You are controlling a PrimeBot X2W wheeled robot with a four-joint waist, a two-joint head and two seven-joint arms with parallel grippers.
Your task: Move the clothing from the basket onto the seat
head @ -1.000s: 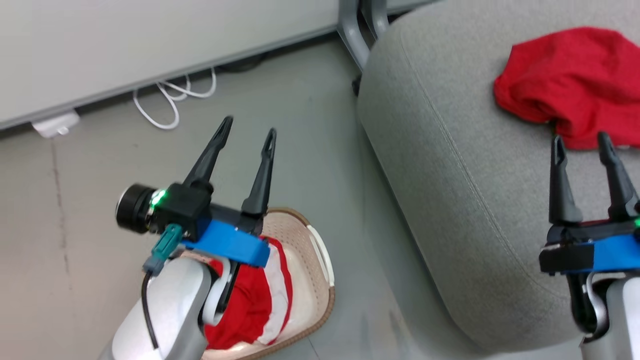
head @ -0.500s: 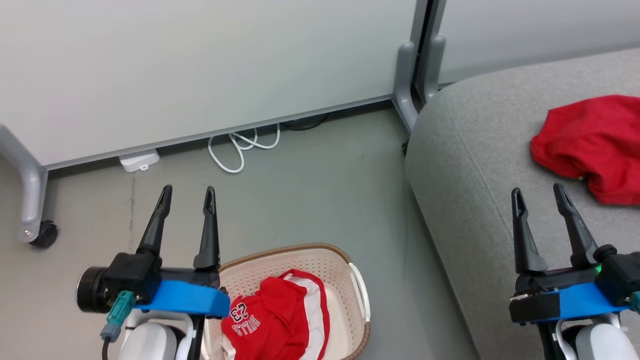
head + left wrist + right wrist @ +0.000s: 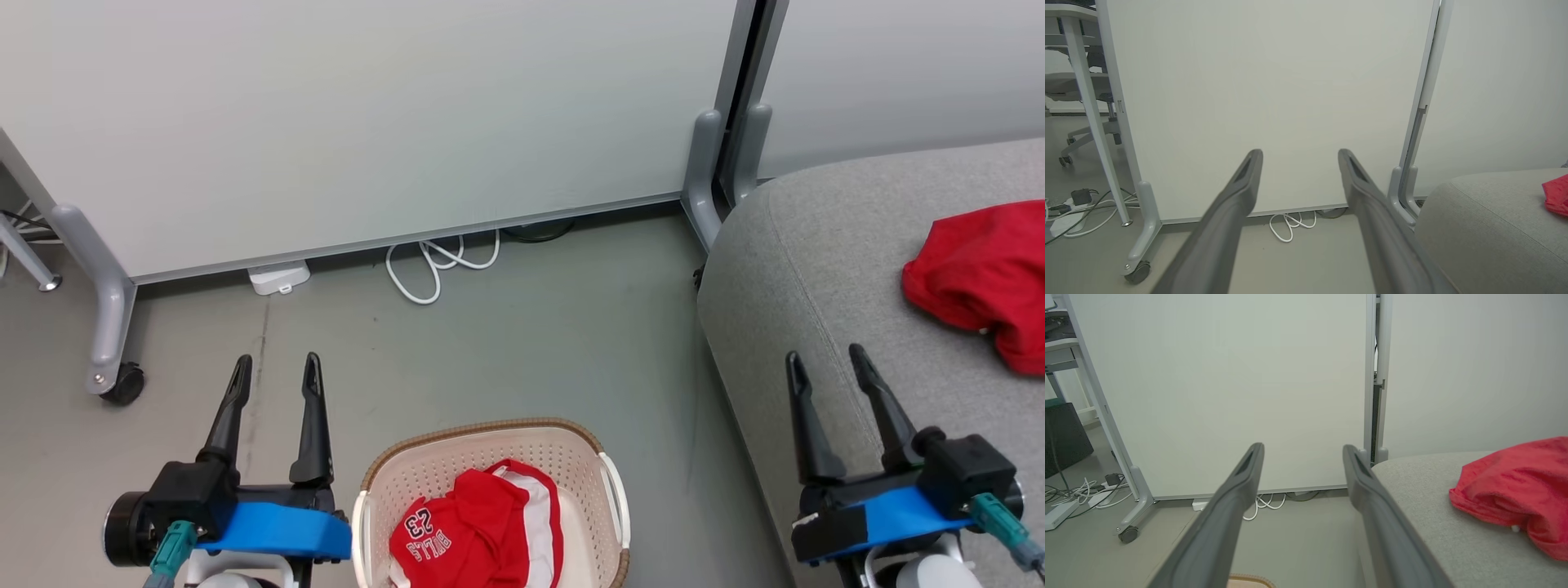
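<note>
Grey floor [image 3: 531, 343], white partition [image 3: 367, 114], cable [image 3: 441, 260] at its base; seat [image 3: 824, 269] rt.

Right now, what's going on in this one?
A two-armed robot is partway through moving red clothing from a floor basket to a grey seat. One plain red garment lies on the seat. A red-and-white garment marked "23" sits in the basket. Neither arm is handling anything: the left gripper is open and empty beside the basket, and the right gripper is open and empty by the seat's near edge.
</note>
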